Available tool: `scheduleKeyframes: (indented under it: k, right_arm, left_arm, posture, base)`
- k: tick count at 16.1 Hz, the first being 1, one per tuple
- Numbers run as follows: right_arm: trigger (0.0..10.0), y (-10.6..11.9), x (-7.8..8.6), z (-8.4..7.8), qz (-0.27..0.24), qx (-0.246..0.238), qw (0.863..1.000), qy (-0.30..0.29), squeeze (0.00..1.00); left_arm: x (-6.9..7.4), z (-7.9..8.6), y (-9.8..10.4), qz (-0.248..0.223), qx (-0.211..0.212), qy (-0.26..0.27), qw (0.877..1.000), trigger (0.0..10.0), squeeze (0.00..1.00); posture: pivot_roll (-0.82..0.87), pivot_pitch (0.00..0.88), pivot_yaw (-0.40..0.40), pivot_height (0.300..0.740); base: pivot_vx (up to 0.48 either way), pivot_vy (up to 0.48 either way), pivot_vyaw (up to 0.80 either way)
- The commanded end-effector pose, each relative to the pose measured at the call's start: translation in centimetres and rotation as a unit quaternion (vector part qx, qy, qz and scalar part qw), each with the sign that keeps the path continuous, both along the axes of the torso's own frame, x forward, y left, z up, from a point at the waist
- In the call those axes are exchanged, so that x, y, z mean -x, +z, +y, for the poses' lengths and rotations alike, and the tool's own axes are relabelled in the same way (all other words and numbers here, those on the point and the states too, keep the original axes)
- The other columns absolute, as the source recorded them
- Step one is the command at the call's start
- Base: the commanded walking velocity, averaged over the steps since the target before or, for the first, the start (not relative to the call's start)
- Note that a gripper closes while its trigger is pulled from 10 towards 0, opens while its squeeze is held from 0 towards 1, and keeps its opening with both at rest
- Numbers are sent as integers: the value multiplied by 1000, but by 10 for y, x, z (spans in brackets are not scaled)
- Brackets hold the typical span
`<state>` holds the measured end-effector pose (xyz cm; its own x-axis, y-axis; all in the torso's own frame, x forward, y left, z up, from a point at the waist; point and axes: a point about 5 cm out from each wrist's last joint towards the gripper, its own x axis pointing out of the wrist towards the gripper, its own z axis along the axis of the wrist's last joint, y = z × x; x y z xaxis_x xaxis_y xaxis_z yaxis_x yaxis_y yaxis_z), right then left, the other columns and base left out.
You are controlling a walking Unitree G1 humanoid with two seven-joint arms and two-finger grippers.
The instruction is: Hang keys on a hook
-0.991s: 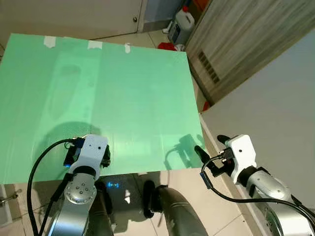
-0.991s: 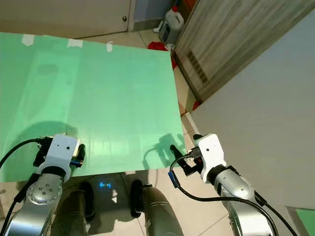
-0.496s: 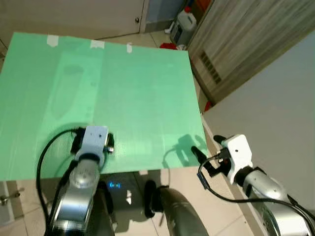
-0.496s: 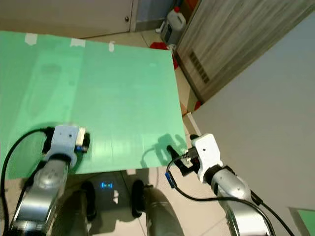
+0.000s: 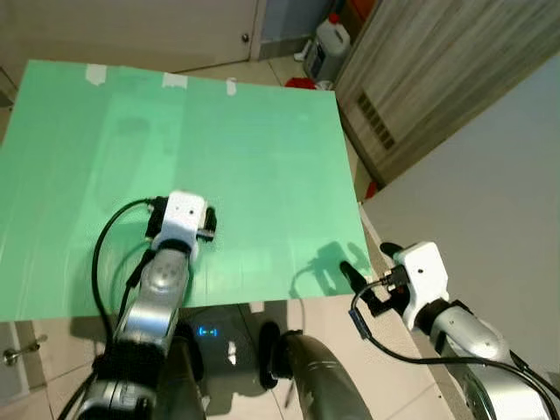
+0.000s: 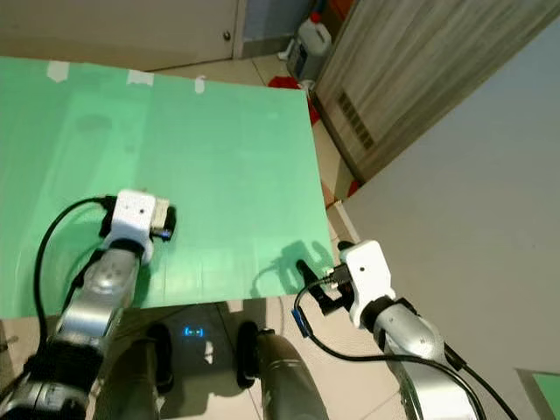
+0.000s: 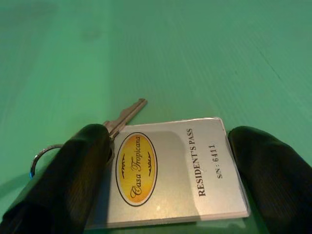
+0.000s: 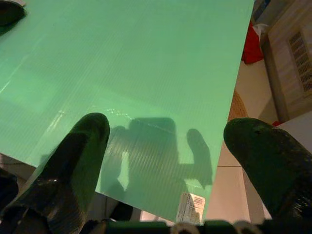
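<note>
You are carrying the keys in the left tool (image 7: 161,161) over the green tabletop (image 5: 262,157); next, open it to let them go. The right tool (image 8: 170,161) is hanging open

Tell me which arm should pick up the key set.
Left. The left pincer already holds the resident's pass and its key over the green sheet, fingers closed on either side. The right pincer hovers open at the sheet's near corner, away from them.

Left gripper (image 7: 165,161) fingers hold the pass (image 7: 168,170); bare green board (image 5: 262,157) lies beyond. Right gripper (image 8: 180,146) is unobstructed ahead.
</note>
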<state>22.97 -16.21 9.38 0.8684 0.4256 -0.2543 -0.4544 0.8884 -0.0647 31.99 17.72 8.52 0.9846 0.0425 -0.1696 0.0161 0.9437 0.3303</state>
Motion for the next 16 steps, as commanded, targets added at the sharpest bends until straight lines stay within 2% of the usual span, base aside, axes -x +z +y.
scheduleKeyframes:
  k: [1,2,4,7,10,13,16]
  right_arm:
    - [10000,-4,3,-4,11,4,1000,-10,0]
    - [10000,-3,1,-2,8,3,1000,-7,0]
    - [10000,2,-12,3,-9,-1,1000,5,0]
    - [10000,2,-29,13,-20,-9,1000,15,0]
    - [10000,-1,-36,24,-19,-16,999,36,0]
    - [10000,-4,-44,32,-20,-18,998,57,0]
    - [10000,-6,-45,32,-19,-18,998,59,0]
  left_arm:
    - [14,4,-36,77,0,3,997,10000,0]
    - [14,11,-34,70,3,12,997,10000,0]
    - [21,28,-15,21,19,38,999,10000,0]
    - [33,37,18,-46,35,56,997,10000,0]
    - [43,49,39,-83,7,69,994,10000,0]
    - [47,56,48,-86,-4,77,993,10000,0]
    - [54,69,39,-68,-23,99,993,10000,0]
  posture:
    - [-145,332,-232,710]
    - [-133,327,-229,710]
    - [-67,309,-216,710]
    - [27,292,-213,710]
    - [78,283,-225,710]
    - [110,272,-235,710]
    - [114,273,-243,710]
  base:
    - [0,0,0]
    - [0,0,0]
    - [0,0,0]
    - [0,0,0]
    - [0,0,0]
    - [0,0,0]
    - [0,0,0]
